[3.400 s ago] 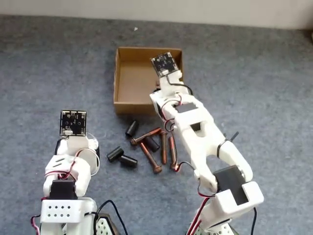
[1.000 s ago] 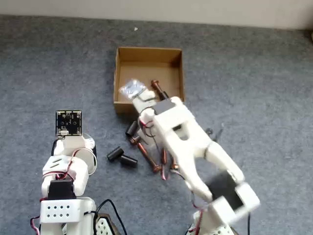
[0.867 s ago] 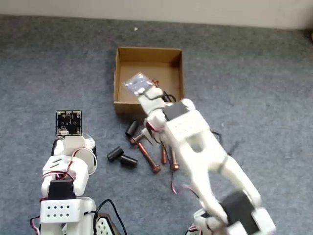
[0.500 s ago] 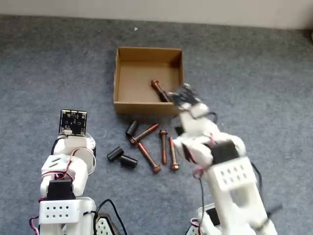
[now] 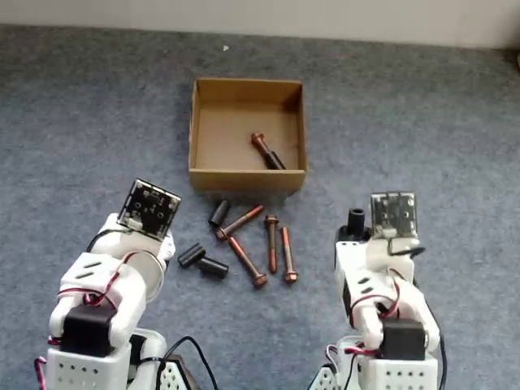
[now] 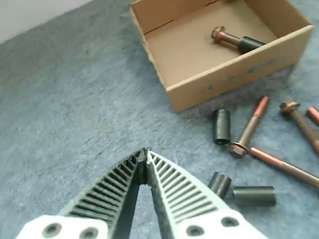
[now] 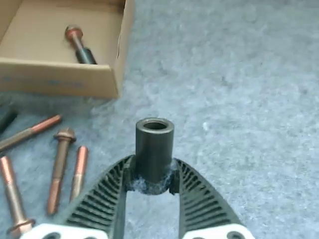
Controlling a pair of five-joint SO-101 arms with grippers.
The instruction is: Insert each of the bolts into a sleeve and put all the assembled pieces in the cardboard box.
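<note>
In the high view, both arms sit folded back at the near edge of the grey carpeted surface (image 5: 455, 122). The left wrist board covers the fingers beneath. A black cylindrical sleeve (image 5: 356, 219) pokes up just beside the board of the right arm (image 5: 382, 276). The left arm (image 5: 114, 276) angles toward the loose parts, four copper-coloured bolts (image 5: 246, 262) and three loose black sleeves (image 5: 214, 267). These lie just in front of the open brown cardboard box (image 5: 193, 130), and inside it lies one assembled bolt-and-sleeve piece (image 5: 266, 152).

In the left wrist view, three bolts are cut off at the frame edge. The left pincer (image 6: 145, 158) has its ribbed tips together, holding nothing, above bare carpet.

In the right wrist view, the box runs out of frame and the sleeve's base is hidden between the fingers. The right pincer (image 7: 152, 174) is clamped on the sleeve's lower end, holding it upright with its hollow mouth up.
</note>
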